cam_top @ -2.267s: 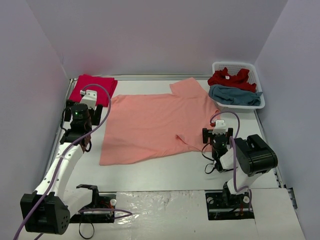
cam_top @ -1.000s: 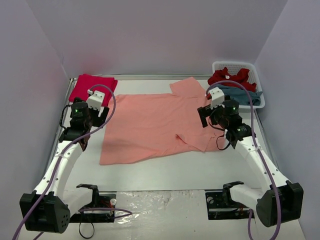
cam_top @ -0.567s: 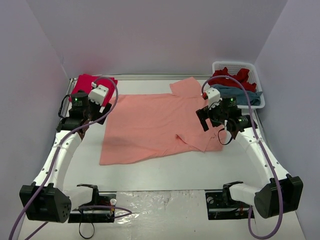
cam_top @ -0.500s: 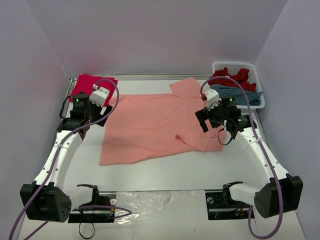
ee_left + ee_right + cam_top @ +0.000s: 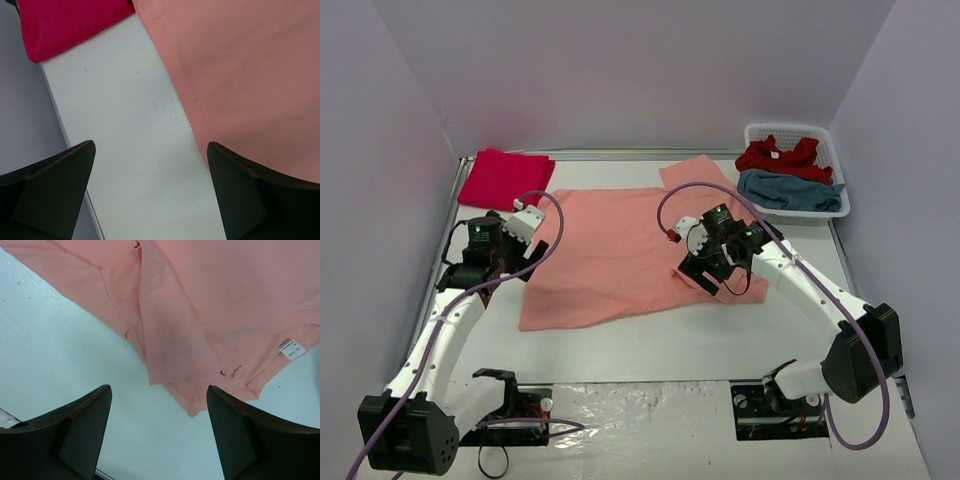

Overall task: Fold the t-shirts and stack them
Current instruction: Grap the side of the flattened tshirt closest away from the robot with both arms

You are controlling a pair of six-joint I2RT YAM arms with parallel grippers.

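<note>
A salmon-orange t-shirt (image 5: pixel 620 250) lies spread flat mid-table. My left gripper (image 5: pixel 517 262) hovers open over bare table (image 5: pixel 125 125) just off the shirt's left edge (image 5: pixel 240 65); its midpoint (image 5: pixel 150 195) holds nothing. My right gripper (image 5: pixel 705 278) hangs open above the shirt's near right part, where a sleeve (image 5: pixel 175 345) is folded over the body near a white label (image 5: pixel 291 350); nothing lies between its fingers (image 5: pixel 160 435). A folded crimson t-shirt (image 5: pixel 505 178) rests at the back left, also seen in the left wrist view (image 5: pixel 65 25).
A white slotted basket (image 5: pixel 790 128) at the back right holds a crumpled red t-shirt (image 5: pixel 780 155) and a teal-blue one (image 5: pixel 790 190). Walls close in the table on the left, back and right. Bare table runs along the front, between the shirt and the arm bases.
My right arm has swung from beside the basket forward and left, over the shirt's near right sleeve. My left gripper has come down and a little nearer, beside the shirt's left edge.
</note>
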